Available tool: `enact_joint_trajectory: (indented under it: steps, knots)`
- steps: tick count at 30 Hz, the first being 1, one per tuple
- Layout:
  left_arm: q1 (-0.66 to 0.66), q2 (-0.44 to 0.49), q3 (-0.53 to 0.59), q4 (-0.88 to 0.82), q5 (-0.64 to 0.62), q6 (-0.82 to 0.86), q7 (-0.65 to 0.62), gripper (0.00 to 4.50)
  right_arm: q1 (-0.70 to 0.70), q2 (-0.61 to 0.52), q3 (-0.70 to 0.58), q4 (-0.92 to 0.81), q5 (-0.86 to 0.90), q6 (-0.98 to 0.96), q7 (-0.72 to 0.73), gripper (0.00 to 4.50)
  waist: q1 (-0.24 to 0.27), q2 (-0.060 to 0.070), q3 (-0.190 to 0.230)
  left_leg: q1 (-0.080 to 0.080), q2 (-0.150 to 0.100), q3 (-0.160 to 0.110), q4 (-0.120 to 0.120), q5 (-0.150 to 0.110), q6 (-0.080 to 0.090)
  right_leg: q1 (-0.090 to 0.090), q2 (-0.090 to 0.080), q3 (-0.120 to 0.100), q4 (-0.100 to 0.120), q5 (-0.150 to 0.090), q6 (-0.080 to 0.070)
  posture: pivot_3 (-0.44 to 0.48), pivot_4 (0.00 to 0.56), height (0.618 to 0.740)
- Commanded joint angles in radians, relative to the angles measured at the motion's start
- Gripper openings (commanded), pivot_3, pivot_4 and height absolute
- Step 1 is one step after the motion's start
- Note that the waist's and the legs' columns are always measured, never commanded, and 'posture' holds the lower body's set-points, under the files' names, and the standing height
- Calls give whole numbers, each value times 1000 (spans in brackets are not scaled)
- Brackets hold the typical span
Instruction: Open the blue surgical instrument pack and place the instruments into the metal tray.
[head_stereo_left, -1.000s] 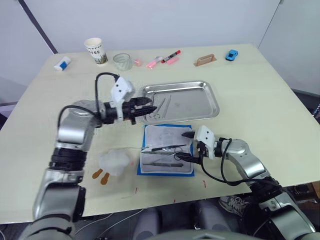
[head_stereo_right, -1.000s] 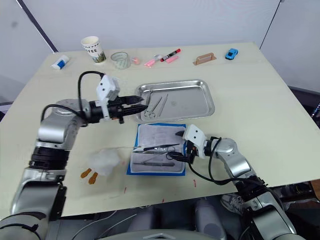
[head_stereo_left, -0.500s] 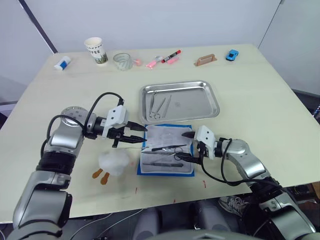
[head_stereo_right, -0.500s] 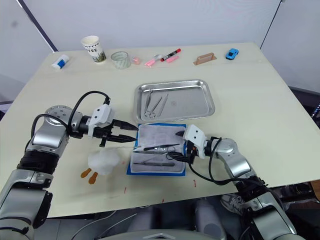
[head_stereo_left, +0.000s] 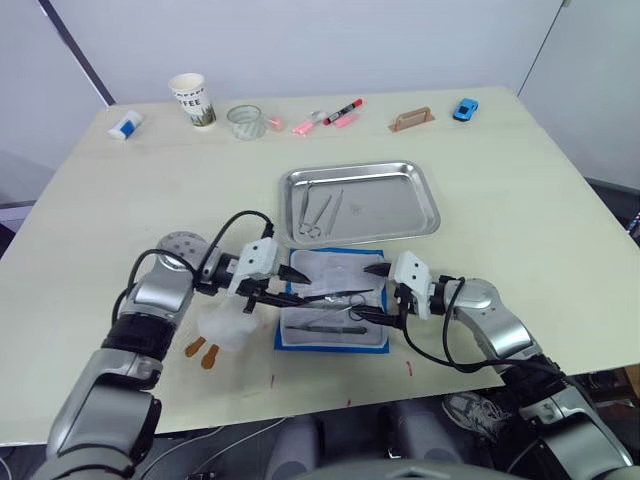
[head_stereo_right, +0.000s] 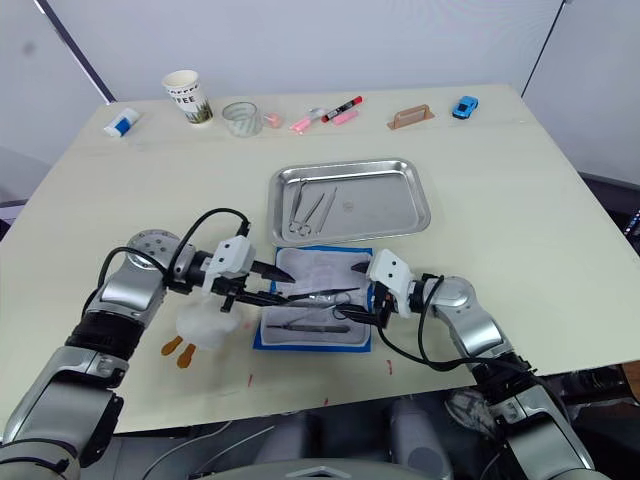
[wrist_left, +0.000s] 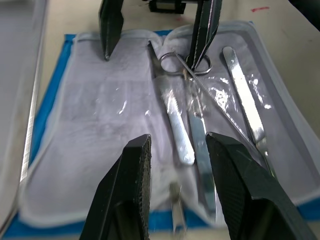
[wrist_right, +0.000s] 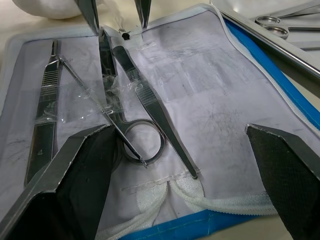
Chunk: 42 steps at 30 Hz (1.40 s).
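The blue surgical instrument pack (head_stereo_left: 384, 340) lies open on the table, its pale lining up. Several instruments (wrist_left: 176, 125) rest on the lining under clear film, among them a ring-handled one (wrist_right: 142, 142) and tweezers. Just beyond it stands the metal tray (head_stereo_left: 420, 200), holding three instruments (head_stereo_left: 318, 212). My left gripper (head_stereo_left: 290, 287) is open at the pack's left edge, its fingertips (wrist_left: 137, 165) straddling the instruments' ends. At the right edge my right gripper (head_stereo_left: 372, 292) is open wide and holds nothing, with its fingers (wrist_right: 75, 190) on either side of the ring handles.
A white plush toy (head_stereo_left: 225, 328) lies right beside my left arm, with two orange pieces (head_stereo_left: 200, 352) near it. Along the far edge stand a paper cup (head_stereo_left: 192, 100), a clear cup (head_stereo_left: 245, 122), markers (head_stereo_left: 335, 115), a brown block (head_stereo_left: 408, 120) and a blue toy car (head_stereo_left: 462, 109).
My left gripper has come back from the tray's left side, towards me, to the pack's left edge. The right gripper has stayed where it was.
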Motion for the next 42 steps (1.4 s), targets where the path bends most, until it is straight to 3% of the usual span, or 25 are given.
enact_joint_trajectory:
  steps: [1,19,31,34,36,42]
  knots:
    - [-7,-18,0,16,19,-30,19,1867,72,-33,75,114,-115,83,-48,4500,0,0,0,0,0,0,0,0,0,0,0,0,0,0,0,0,150,740]
    - [-40,-102,-11,119,82,-81,81,1867,74,-32,76,126,-117,72,-52,4500,1,0,0,0,0,0,0,0,0,0,1,0,0,0,0,0,150,740]
    - [-34,-100,-15,143,69,-74,22,1867,77,-30,77,130,-119,67,-55,4500,1,0,-1,0,0,1,0,0,0,0,1,0,0,0,0,0,150,740]
    - [-32,-101,-12,163,73,-81,24,1079,77,-30,77,130,-118,67,-56,4500,1,0,-1,0,0,1,0,0,0,0,1,0,0,0,0,0,150,740]
    - [-29,-101,-13,180,79,-94,22,57,76,-30,76,131,-118,68,-56,4500,1,0,-1,0,0,1,0,0,0,0,1,0,0,0,0,0,150,740]
    - [-19,-105,-15,204,86,-115,27,57,77,-31,76,131,-117,68,-57,4500,1,2,-3,0,0,1,0,0,0,0,1,0,0,0,0,0,150,740]
